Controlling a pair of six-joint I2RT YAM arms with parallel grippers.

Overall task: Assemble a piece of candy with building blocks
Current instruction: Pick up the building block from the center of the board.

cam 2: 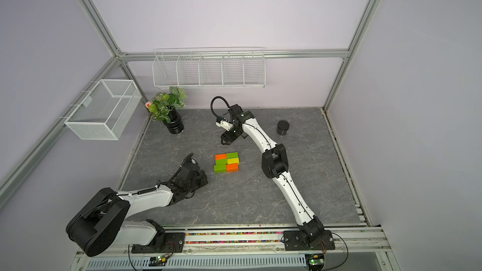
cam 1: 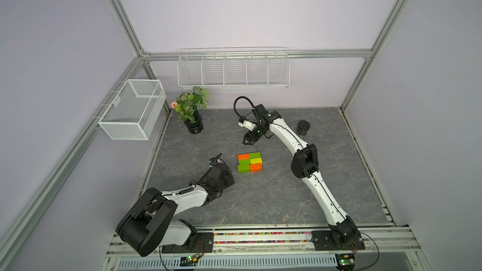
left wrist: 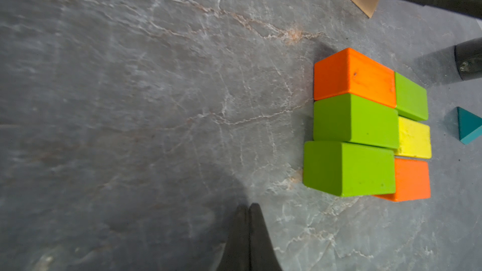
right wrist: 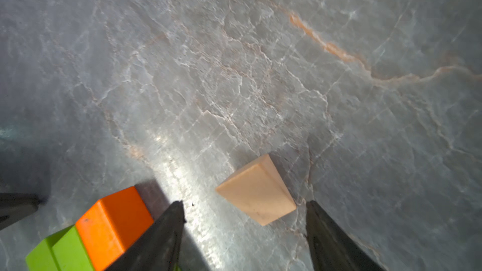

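Right hand (right wrist: 244,203) gapes wide, empty, over the tan triangular prism (right wrist: 257,191) at twelve o'clock of the brick rectangle (cam 1: 249,162); left hand (left wrist: 247,208) pinched together, empty, at eight o'clock; prism looks light, stiff, smooth; grip its flat ends, not slopes.

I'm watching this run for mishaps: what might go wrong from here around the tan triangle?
The tan triangle lies skewed between the jaws of the open right gripper; closing on its sloped faces might twist or squirt it out. One finger stands close to the orange brick, so a sideways move could nudge the brick rectangle, whose end green brick already sits offset.
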